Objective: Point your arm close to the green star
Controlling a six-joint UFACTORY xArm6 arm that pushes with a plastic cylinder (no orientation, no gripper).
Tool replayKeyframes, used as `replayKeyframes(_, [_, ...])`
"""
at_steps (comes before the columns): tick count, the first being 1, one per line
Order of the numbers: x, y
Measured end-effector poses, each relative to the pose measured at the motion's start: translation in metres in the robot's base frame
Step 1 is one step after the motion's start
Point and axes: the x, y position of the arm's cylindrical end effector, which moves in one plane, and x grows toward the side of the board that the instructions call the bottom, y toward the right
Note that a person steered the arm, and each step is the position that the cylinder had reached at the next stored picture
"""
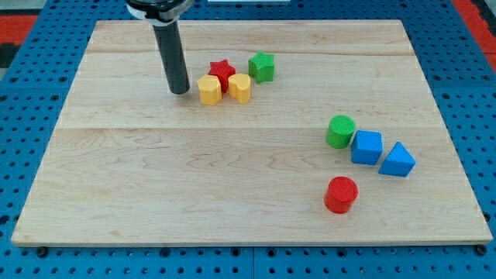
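The green star [262, 67] sits near the view's top centre, at the right end of a small cluster. The red star [222, 72] is to its left, with two yellow blocks in front: a yellow hexagon [209, 89] and a yellow heart [239, 87]. My tip [180, 91] rests on the board just left of the yellow hexagon, about a hundred pixels left of the green star and slightly lower. The rod rises from it to the view's top edge.
A green cylinder [340, 131], a blue cube [366, 147] and a blue triangular block [398, 160] lie in a row at the view's right. A red cylinder [341, 194] stands below them. The wooden board [155, 194] lies on a blue pegboard.
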Motion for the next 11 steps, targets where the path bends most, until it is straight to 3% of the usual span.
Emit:
replayKeyframes(3, [-0.001,0.025])
replayKeyframes(5, [-0.057,-0.004])
replayKeyframes(7, [-0.119,0.094])
replayKeyframes(8, [-0.117,0.166])
replayKeyframes(11, [-0.072,0.173])
